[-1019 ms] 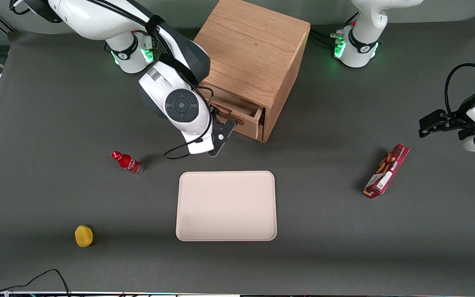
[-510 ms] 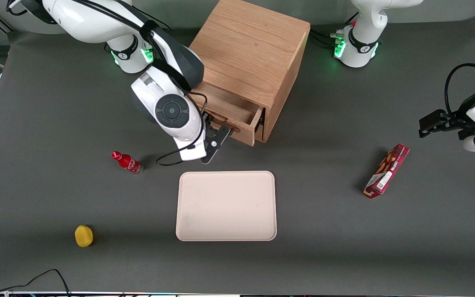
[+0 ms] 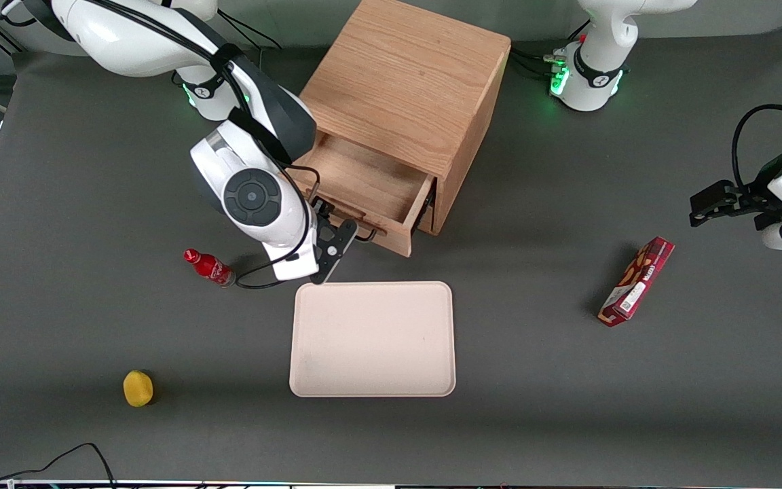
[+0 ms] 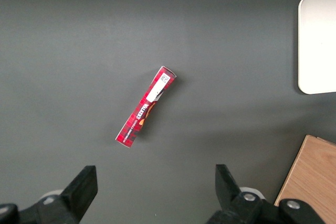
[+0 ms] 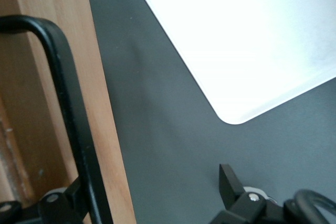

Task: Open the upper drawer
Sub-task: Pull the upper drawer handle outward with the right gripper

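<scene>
The oak cabinet [image 3: 411, 75] stands at the back of the table. Its upper drawer [image 3: 364, 180] is pulled partly out, and the bare wooden inside shows. My gripper [image 3: 334, 238] is at the drawer's front, nearer the front camera than the cabinet. In the right wrist view the gripper [image 5: 152, 190] is open. The black bar handle [image 5: 63, 93] runs right beside one finger [image 5: 79, 195], between it and the other finger [image 5: 228, 182], in front of the light wood drawer front [image 5: 102, 108]. The lower drawer is hidden.
A beige tray [image 3: 372, 338] lies just in front of the drawer, close under my gripper; its corner [image 5: 236, 51] shows in the right wrist view. A red bottle [image 3: 209, 267] lies beside my wrist. A yellow object [image 3: 138, 388] and a red box [image 3: 637, 281] lie farther off.
The upper drawer has slid farther out of the cabinet. My gripper has moved with its handle toward the front camera and toward the working arm's end of the table.
</scene>
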